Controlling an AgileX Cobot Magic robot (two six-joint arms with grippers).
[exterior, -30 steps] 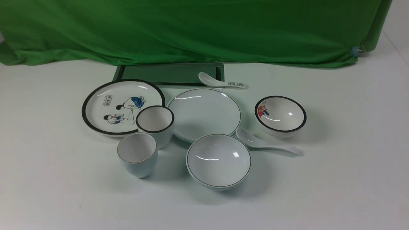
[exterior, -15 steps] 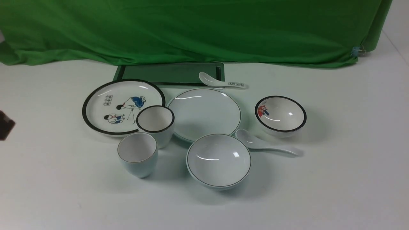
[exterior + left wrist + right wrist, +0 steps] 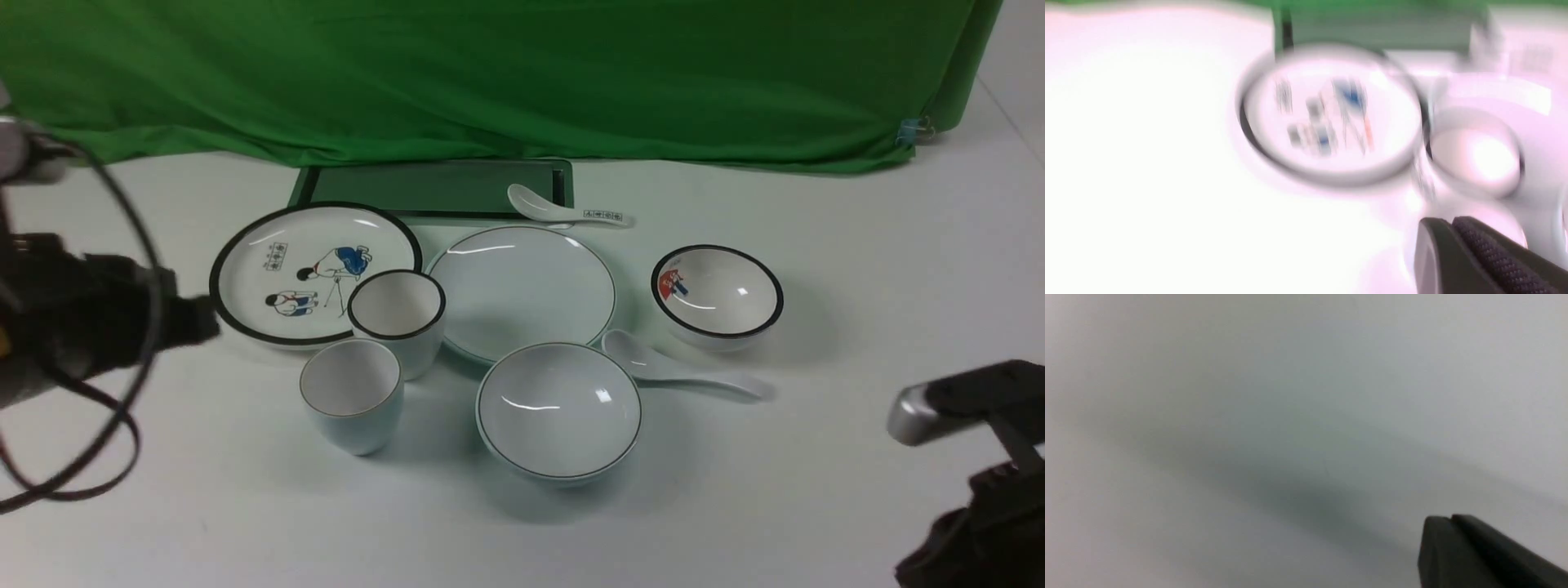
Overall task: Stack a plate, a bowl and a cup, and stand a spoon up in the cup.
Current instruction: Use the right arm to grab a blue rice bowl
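- White table [image 3: 857,212], green cloth [image 3: 522,82] behind: your left gripper [image 3: 196,322] hovers closed, just left of the cartoon plate [image 3: 314,273].
- Mid-table sit cup [image 3: 351,394], plate [image 3: 522,290], bowl [image 3: 558,412], spoon [image 3: 678,371] — pale, glossy, unstacked; likely slick and brittle, so pinch rims, spoon by its handle.
- Right gripper [image 3: 1449,522] looks closed too, empty, over bare table.

Pale bluish-white plate [image 3: 522,286], green cloth [image 3: 490,73]

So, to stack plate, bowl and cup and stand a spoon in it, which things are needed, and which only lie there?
Needed: plain pale round plate; plain pale bowl; small pale handleless cup; plain white ceramic spoon.

Lying about: black-rimmed cartoon plate; black-rimmed white cup; small black-rimmed figure bowl; white spoon with marked handle; dark green tray.
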